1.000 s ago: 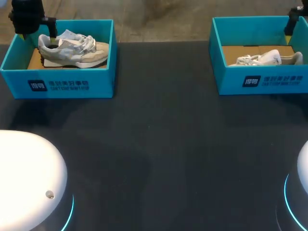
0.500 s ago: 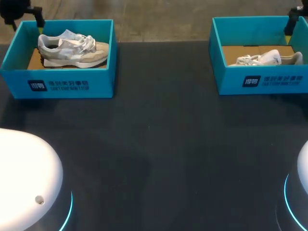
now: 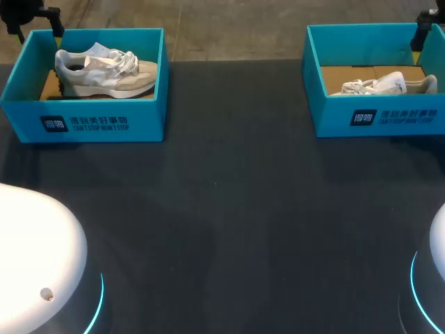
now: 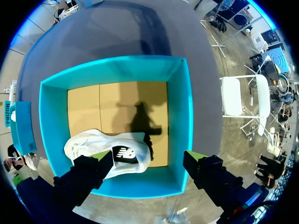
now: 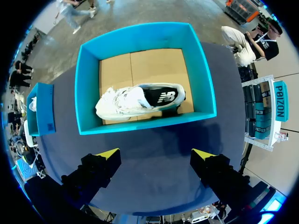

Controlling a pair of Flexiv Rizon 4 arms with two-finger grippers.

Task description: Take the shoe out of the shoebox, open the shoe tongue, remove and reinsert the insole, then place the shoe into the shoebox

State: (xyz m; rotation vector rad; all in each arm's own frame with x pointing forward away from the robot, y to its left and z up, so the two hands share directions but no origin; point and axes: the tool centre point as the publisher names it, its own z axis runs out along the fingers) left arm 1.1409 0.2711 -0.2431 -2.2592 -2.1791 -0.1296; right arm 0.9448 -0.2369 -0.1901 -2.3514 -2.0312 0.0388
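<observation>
A grey-and-beige sneaker (image 3: pixel 104 69) lies on its sole in the left blue shoebox (image 3: pixel 83 122) at the table's far left. My left gripper (image 3: pixel 28 17) hangs open beyond that box's far left corner. In the left wrist view the left gripper (image 4: pixel 148 161) stands open above the box's wall (image 4: pixel 184 116), with the shoe (image 4: pixel 107 149) just ahead of one finger. A white sneaker (image 3: pixel 382 85) lies in the right shoebox (image 3: pixel 375 117). My right gripper (image 3: pixel 423 31) is at the far right edge. In its own view the right gripper (image 5: pixel 156 155) is open over the table, short of that box (image 5: pixel 86 93) and shoe (image 5: pixel 140 100).
The dark table (image 3: pixel 229 209) stretches between and in front of the two boxes. The white bases of my arms (image 3: pixel 35 257) sit at the near left and near right corners.
My left gripper has drawn back from over the left end of the left box to beyond its far left corner. The shoes, the boxes and the right arm have not moved.
</observation>
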